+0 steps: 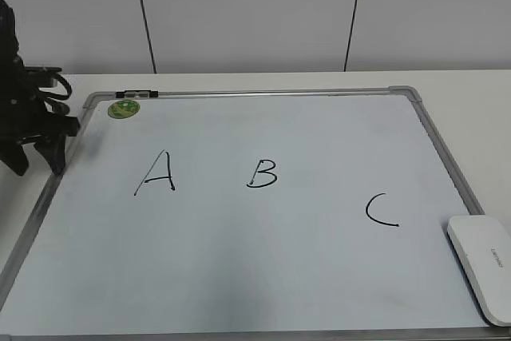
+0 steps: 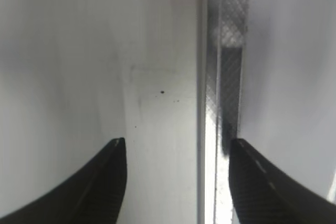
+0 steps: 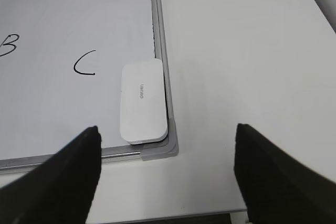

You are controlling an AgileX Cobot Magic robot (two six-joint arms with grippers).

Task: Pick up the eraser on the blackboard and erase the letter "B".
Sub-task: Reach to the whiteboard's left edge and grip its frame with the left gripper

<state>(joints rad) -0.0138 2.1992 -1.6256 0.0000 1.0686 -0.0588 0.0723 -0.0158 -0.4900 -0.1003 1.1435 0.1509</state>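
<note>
The blackboard (image 1: 239, 269) is a white dry-erase board with a silver frame, lying flat on the table. It bears black letters A (image 1: 156, 173), the letter "B" (image 1: 263, 173) in the middle, and C (image 1: 381, 211). The eraser (image 1: 484, 266), a flat white block, lies on the board's near right corner; it also shows in the right wrist view (image 3: 142, 101), ahead and slightly left of my open, empty right gripper (image 3: 167, 145). The B (image 3: 9, 45) shows at that view's left edge. My left gripper (image 1: 36, 149) is open and empty, low over the board's left frame (image 2: 219, 77). The right gripper is out of the exterior view.
A round green magnet (image 1: 124, 107) sits at the board's far left corner, next to a small clip on the top frame. The white table (image 3: 247, 51) extends to the right of the board. A pale panelled wall stands behind.
</note>
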